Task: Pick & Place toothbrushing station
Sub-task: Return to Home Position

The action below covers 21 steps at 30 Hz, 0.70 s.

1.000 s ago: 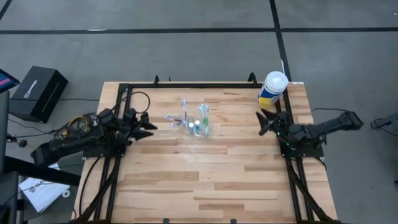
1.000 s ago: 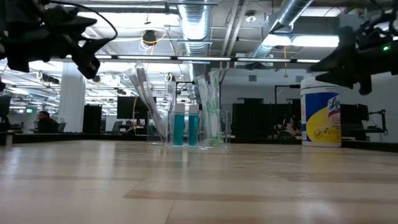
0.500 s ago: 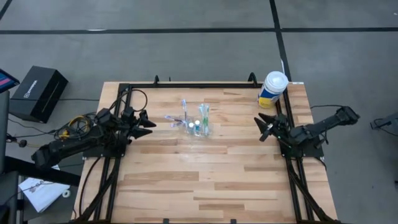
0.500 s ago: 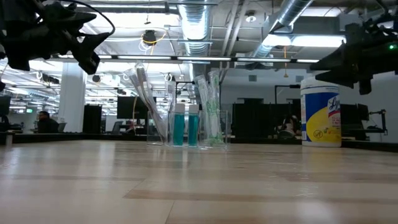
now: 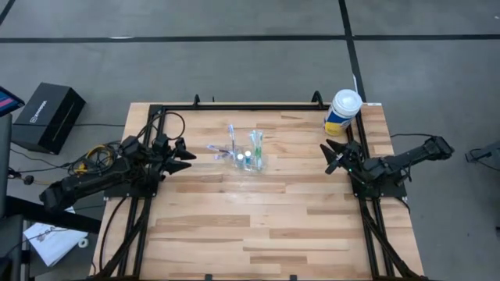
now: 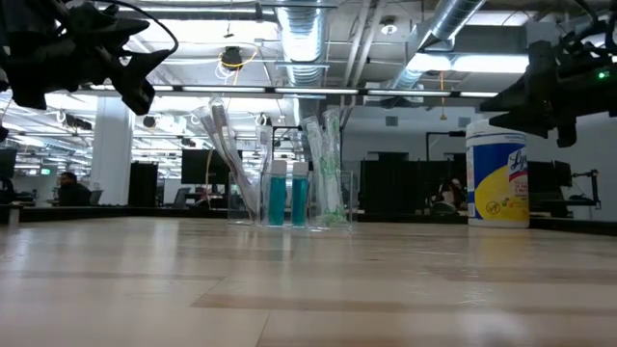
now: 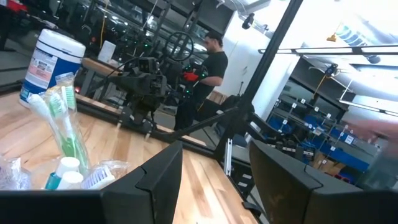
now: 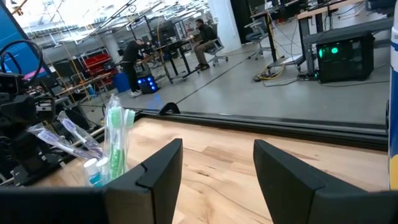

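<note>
A small clear plastic cup (image 5: pixel 246 159) stands on the table's far middle part, holding green (image 5: pixel 255 144) and purple-white toothbrushes (image 5: pixel 225 148) and two blue tubes with white caps (image 6: pixel 286 193). It also shows in the left wrist view (image 7: pixel 59 162) and the right wrist view (image 8: pixel 106 155). My left gripper (image 5: pixel 187 156) is open, raised above the table to the cup's left. My right gripper (image 5: pixel 330 156) is open, raised near the table's right edge.
A white-lidded yellow-and-blue canister (image 5: pixel 342 112) stands at the table's far right corner, just beyond my right gripper. A black frame (image 5: pixel 234 105) runs along the table's far, left and right edges. People show in the room beyond the table.
My right gripper has shifted slightly toward the table's left and back again, staying open and raised. My left gripper has barely moved.
</note>
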Available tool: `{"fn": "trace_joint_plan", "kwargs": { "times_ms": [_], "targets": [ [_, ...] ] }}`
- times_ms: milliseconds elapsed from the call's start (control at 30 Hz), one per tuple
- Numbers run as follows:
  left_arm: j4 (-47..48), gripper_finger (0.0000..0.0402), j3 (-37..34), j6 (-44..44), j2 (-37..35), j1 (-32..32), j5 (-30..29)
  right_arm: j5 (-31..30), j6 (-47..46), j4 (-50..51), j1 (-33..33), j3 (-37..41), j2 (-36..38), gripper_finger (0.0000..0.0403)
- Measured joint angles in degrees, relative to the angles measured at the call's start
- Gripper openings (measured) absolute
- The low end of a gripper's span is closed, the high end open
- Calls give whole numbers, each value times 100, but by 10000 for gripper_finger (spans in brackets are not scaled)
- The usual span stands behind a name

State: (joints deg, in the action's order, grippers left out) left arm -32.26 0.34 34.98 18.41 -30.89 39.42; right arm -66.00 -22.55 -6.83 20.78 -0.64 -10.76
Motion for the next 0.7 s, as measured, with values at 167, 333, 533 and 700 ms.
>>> {"fn": "trace_joint_plan", "kwargs": {
  "times_ms": [167,333,533,700],
  "targets": [
    [-10,182,0,0,0,0,0,-2,0,-2,0,0,0,185],
    [-14,182,0,0,0,0,0,0,2,-2,0,0,0,185],
    [-25,182,0,0,0,0,0,0,0,-2,0,0,0,187],
    [-36,182,0,0,0,0,0,-1,2,-2,0,0,0,185]
  ]
}}
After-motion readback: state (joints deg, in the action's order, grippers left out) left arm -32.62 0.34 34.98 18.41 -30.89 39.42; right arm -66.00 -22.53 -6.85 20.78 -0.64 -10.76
